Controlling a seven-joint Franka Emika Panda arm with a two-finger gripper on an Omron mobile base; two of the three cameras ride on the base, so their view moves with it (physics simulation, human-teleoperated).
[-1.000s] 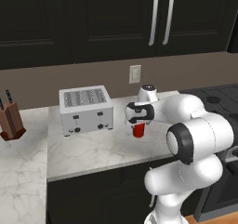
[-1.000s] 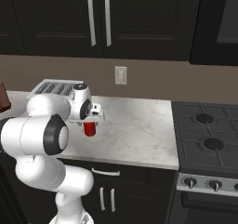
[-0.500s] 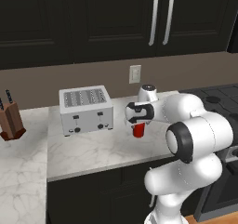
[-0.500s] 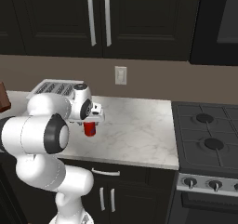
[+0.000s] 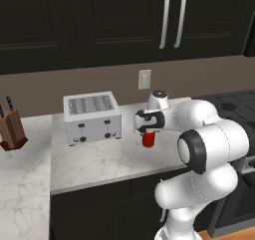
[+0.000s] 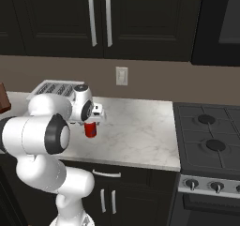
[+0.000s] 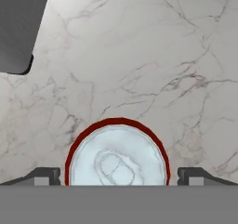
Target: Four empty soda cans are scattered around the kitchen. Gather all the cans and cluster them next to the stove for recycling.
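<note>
Nothing has shifted over the last second: the claw (image 7: 119, 180) still hangs straight over the red can (image 5: 148, 139), fingers spread wide on either side of its silver top, not gripping. The can stands upright on the table (image 6: 140, 136), near the toaster (image 5: 92, 117), well apart from the stove (image 6: 211, 140). The grasp looks lined up but not yet made.

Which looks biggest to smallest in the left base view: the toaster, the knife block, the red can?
1. Toaster, clearly the largest.
2. Knife block, though the picture's edge cuts it off.
3. Red can, the smallest, partly hidden beneath the open claw.
</note>
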